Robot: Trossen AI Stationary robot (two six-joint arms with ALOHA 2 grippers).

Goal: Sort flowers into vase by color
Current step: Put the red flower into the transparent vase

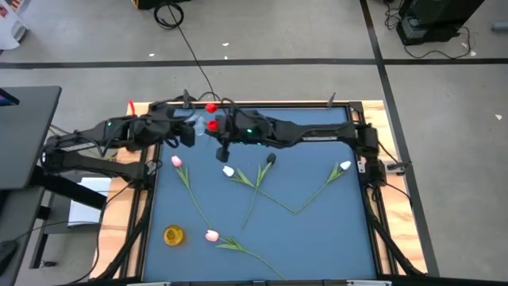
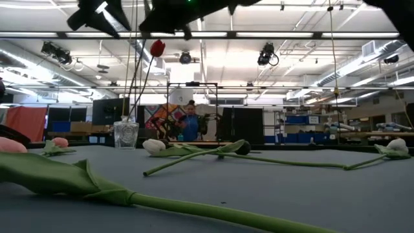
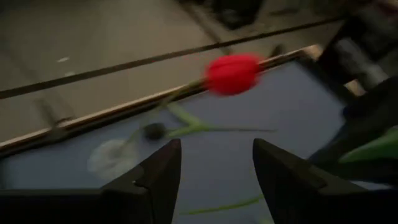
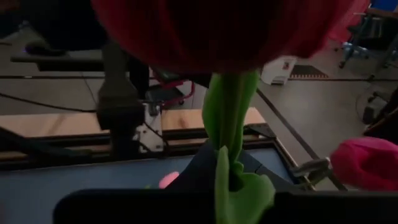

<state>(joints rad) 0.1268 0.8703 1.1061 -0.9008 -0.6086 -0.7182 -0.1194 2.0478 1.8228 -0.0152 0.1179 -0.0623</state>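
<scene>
Two red tulips are up near the table's far edge. One head (image 1: 210, 107) (image 3: 233, 73) stands over the clear glass vase (image 2: 126, 134) (image 3: 112, 158), with thin stems running down into it in the low view. The other red head (image 1: 213, 125) fills the top of the right wrist view, at my right gripper (image 1: 219, 131) (image 4: 230, 186), which is shut on its stem. My left gripper (image 1: 189, 131) (image 3: 216, 162) hovers open beside the vase, touching nothing. On the mat lie two pink tulips (image 1: 176, 161) (image 1: 212, 235), two white ones (image 1: 228, 171) (image 1: 345, 166) and a dark one (image 1: 271, 159). My right gripper holds the red tulip by its green stem (image 4: 229, 143), a short way below the head. The stem runs up out of the fingers and the head (image 4: 217, 31) stands above them, lifted clear of the table. The fingers hide the stem's lower part.
A small yellow vase (image 1: 173, 235) stands near the table's near-left corner. Long stems and leaves (image 2: 97, 188) cross the middle of the blue mat. Wooden frame edges (image 1: 373, 119) border the table. A person (image 2: 191, 123) stands in the room far behind.
</scene>
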